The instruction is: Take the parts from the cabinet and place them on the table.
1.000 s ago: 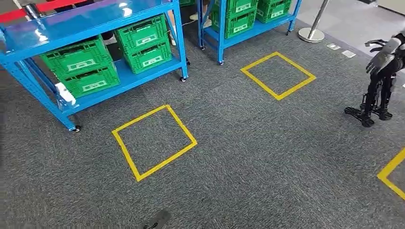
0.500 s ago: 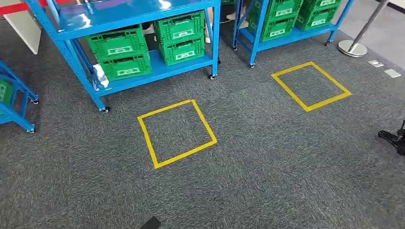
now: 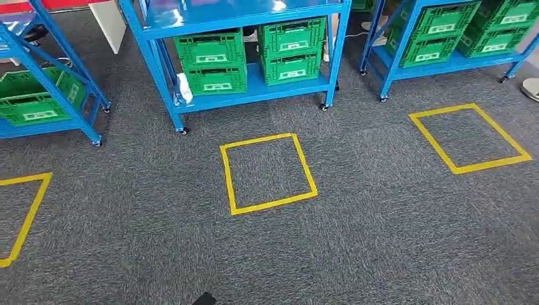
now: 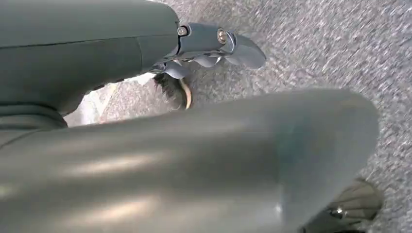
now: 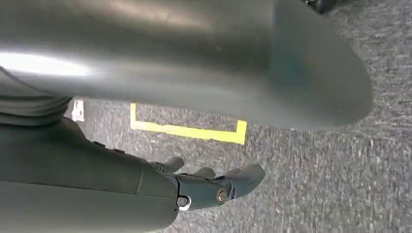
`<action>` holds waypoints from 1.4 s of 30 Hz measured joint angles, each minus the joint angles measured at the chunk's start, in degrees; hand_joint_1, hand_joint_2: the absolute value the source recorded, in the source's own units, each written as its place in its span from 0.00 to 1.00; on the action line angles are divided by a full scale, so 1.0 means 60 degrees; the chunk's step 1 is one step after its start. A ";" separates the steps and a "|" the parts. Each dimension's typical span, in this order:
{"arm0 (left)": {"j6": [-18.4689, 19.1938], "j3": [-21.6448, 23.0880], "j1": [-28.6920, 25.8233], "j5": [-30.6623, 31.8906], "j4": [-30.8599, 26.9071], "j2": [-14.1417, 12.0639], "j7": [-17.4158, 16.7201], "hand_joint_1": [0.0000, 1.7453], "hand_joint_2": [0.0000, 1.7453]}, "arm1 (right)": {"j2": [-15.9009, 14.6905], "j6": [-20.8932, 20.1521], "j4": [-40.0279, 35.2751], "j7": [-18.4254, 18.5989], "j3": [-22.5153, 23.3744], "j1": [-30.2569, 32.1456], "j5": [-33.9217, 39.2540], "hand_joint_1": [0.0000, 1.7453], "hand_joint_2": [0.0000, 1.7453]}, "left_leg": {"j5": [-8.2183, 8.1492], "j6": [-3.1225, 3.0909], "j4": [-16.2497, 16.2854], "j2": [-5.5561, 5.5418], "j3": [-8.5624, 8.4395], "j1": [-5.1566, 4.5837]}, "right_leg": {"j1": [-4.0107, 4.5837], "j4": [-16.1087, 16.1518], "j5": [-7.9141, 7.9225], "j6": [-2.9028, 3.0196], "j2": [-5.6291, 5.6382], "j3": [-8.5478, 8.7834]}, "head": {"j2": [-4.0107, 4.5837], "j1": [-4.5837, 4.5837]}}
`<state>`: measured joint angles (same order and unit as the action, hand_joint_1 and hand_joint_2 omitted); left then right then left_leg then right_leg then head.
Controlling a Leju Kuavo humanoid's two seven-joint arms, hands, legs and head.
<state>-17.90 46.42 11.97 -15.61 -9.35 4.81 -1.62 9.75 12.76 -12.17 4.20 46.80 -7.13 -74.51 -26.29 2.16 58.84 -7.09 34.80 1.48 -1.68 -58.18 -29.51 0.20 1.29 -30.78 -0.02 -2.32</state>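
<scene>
A blue wheeled rack [image 3: 254, 93] stands straight ahead across the carpet, with green crates [image 3: 210, 61] stacked in two piles on its lower shelf. What the crates contain is hidden. My left hand [image 4: 209, 46] hangs beside my body over the grey carpet, fingers loosely extended and holding nothing. My right hand [image 5: 214, 187] hangs the same way on the other side, with nothing in it.
A yellow taped square [image 3: 268, 173] marks the carpet in front of the rack, with another yellow square [image 3: 469, 138] to the right and part of a yellow outline [image 3: 25, 213] at the left. More blue racks with green crates stand left [image 3: 44, 121] and right [image 3: 445, 63].
The camera has swung round, so the whole scene has slid to the right in the picture. A third rack has come in at the left, and the standing robot at right has left view.
</scene>
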 joint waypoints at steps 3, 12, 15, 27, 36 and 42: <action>0.0025 -0.0004 0.0066 0.0018 -0.0011 0.0033 0.0003 0.00 0.00 | 0.0000 -0.0004 0.0000 -0.0004 0.0000 0.0045 0.0022 0.00 0.00 | -0.1192 0.0036 0.1841 0.1017 0.0816 -0.0077 | 0.0085 0.0008 0.0024 0.0129 -0.0388 -0.0069 | 0.0000 -0.0186; 0.0069 -0.0153 0.0033 -0.0142 -0.0011 0.0019 0.0127 0.00 0.00 | 0.0033 -0.0011 0.0000 0.0040 0.0000 -0.0050 0.0000 0.00 0.00 | -0.0489 -0.0338 -0.0114 0.1505 -0.0593 -0.0295 | 0.0210 -0.0020 0.0072 -0.0020 -0.1075 -0.0110 | 0.0000 -0.0182; 0.0073 -0.0157 0.0012 -0.0146 -0.0004 0.0007 0.0116 0.00 0.00 | 0.0043 -0.0019 0.0000 -0.0042 0.0000 -0.0091 -0.0025 0.00 0.00 | -0.0346 -0.0486 -0.0282 0.1396 -0.0651 -0.0187 | 0.0165 -0.0033 0.0056 -0.0215 -0.0985 -0.0097 | 0.0000 -0.0190; 0.0237 -0.0423 0.0060 -0.0594 -0.0015 0.0084 0.0251 0.00 1.00 | 0.0029 0.0463 0.0000 0.0456 0.0004 -0.0018 -0.0153 0.00 1.00 | -0.0397 -0.0274 0.0054 0.0955 -0.0399 -0.0187 | 0.0053 -0.0174 -0.0028 -0.0238 -0.0157 -0.0168 | 0.0000 0.0011; 0.0394 -0.0889 -0.0077 -0.0473 -0.0058 0.0080 0.0040 0.00 1.00 | 0.0007 0.0153 -0.0004 0.0743 -0.0143 0.0115 0.0683 0.00 1.00 | -0.0292 -0.0342 -0.0117 0.0959 -0.0443 -0.0170 | 0.0093 -0.0151 0.0012 -0.0069 -0.0171 -0.0189 | 0.0000 -0.0007; 0.0721 -0.1694 -0.0482 -0.0073 -0.0252 0.0026 0.0011 0.00 1.00 | -0.0160 -0.0145 -0.0113 0.0634 -0.0881 0.0424 0.2242 0.00 1.00 | -0.0295 -0.0178 -0.0125 0.0959 -0.0441 -0.0152 | 0.0105 -0.0151 0.0009 -0.0061 -0.0171 -0.0195 | 0.0000 -0.0007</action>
<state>-13.58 36.26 9.08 -16.04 -10.86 4.96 -1.55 8.79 11.89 -12.85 8.00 41.51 -4.59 -61.06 -28.06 1.09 58.09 -1.33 32.15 0.56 -1.05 -59.09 -29.45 -0.16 0.26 -31.95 -0.02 -2.36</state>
